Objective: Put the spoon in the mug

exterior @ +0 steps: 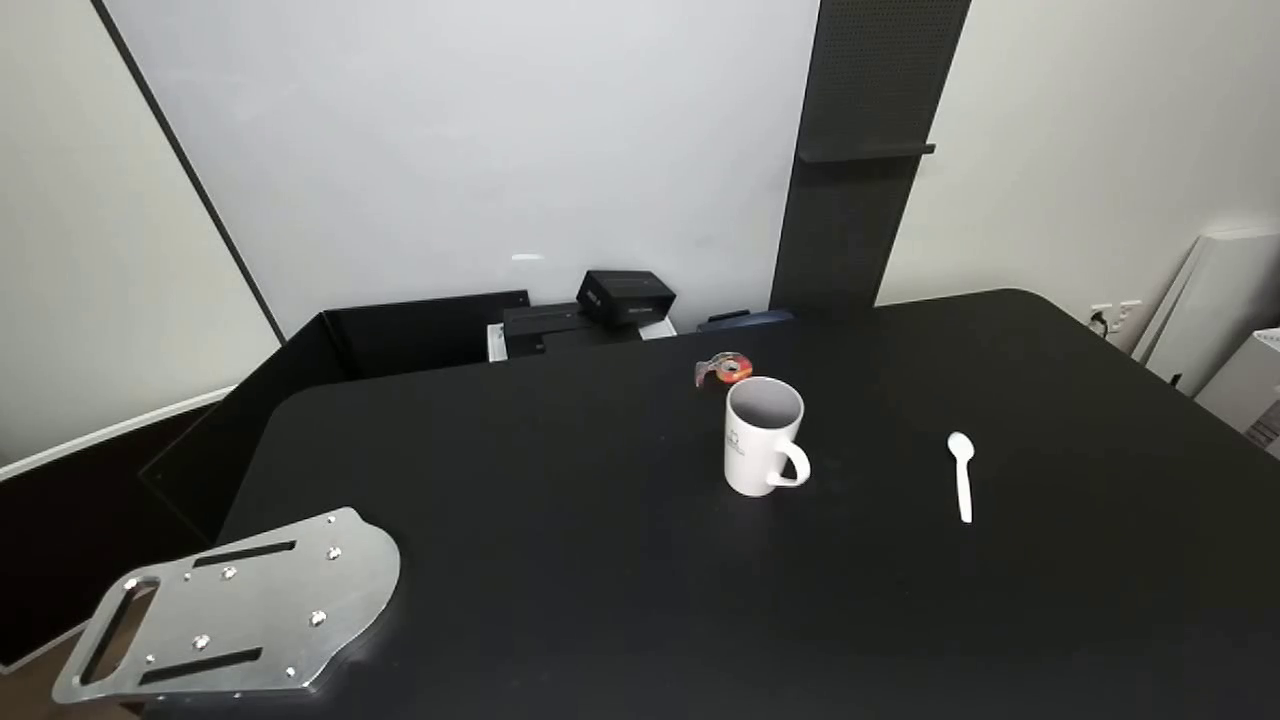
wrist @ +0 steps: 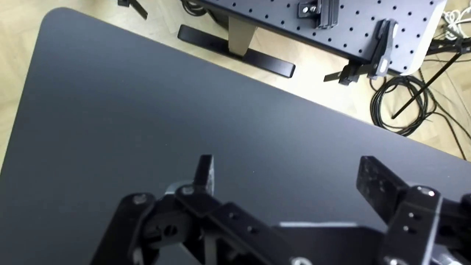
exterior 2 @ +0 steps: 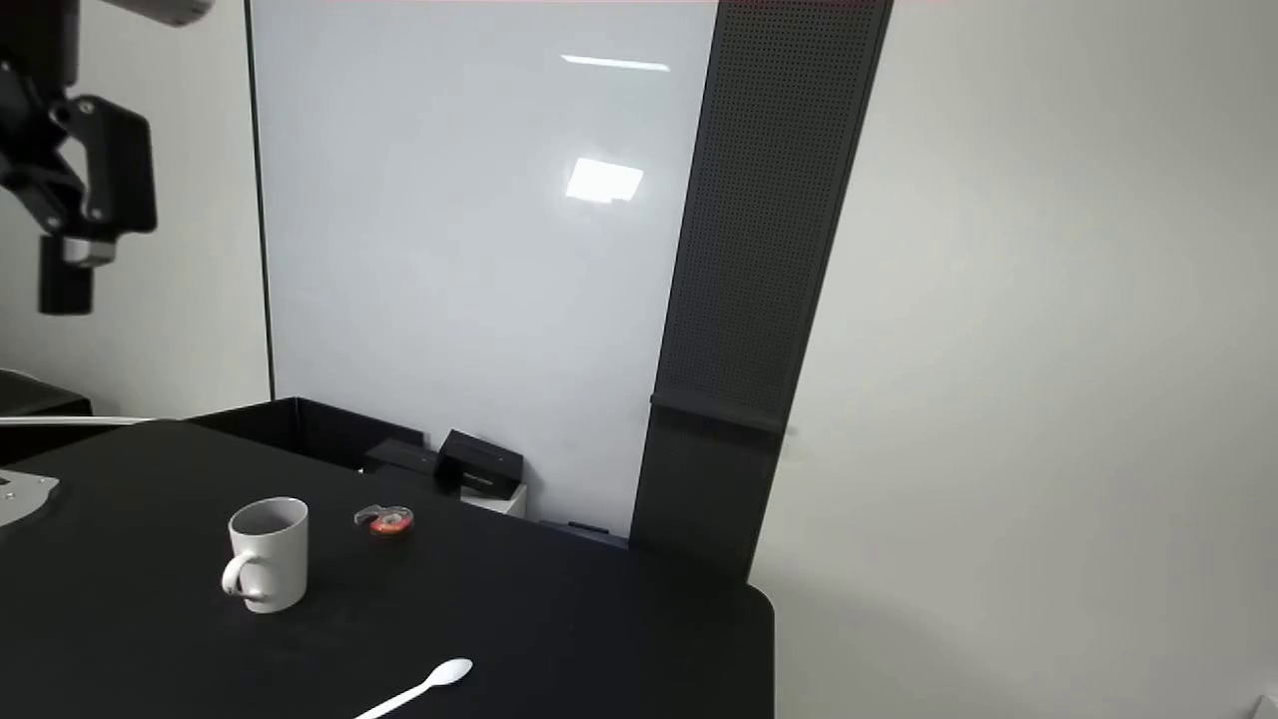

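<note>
Wrist view has the tool (wrist: 287, 167) above the tabletop (wrist: 110, 121), its jaws spread far apart with nothing between them; neither of the task's things can be made out there. Such a wide gap presumably suits coming down astride something slim, and with nothing gripped, the pick looks yet to be done.

In an exterior view, the spoon (exterior: 963, 482) lies flat on the right part of the tabletop, bowl to the far side, handle to the near. That leaves the handle free to pinch from above, I judge, though it lies so low that the fingers may scrape the surface. To its left, well apart, the mug (exterior: 757, 455) stands upright with its mouth up, so it should be able to take the spoon just where it is. A tape dispenser (exterior: 735, 374) sits beyond the mug and a slotted metal plate (exterior: 265, 600) at the near left; neither seems to have a part in the job.

In an exterior view, with the mug (exterior 2: 282, 559) toward the left, the tool hangs high at the left, its spread hard to judge from this angle. That height should let it pass over the mug without a knock.
</note>
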Tool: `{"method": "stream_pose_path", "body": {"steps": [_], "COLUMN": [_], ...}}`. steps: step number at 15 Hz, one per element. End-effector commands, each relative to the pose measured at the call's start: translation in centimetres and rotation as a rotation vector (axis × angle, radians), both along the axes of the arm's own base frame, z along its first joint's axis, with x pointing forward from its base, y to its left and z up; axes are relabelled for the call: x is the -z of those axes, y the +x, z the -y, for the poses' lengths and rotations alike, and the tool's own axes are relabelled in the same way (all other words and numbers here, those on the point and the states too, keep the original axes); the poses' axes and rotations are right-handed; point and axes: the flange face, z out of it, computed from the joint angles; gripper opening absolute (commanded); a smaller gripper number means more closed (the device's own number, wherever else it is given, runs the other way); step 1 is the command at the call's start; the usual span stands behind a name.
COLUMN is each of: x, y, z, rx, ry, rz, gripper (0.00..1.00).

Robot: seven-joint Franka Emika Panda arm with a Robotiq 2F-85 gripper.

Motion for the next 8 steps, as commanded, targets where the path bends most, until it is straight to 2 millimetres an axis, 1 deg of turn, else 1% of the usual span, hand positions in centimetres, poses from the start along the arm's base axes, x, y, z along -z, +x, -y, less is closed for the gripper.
{"method": "stream_pose_path", "body": {"steps": [1,5,8], "x": [2.3,5.6,8.5], "y": [2.3,5.3,7.2], "z": [1.2,3.4,5.5], "rx": [0.006,0.063,0.159], "ry": [-0.012,-0.021,-0.021], "rz": [0.037,0.043,0.047], "gripper": [1.00,1.00,1.00]}}
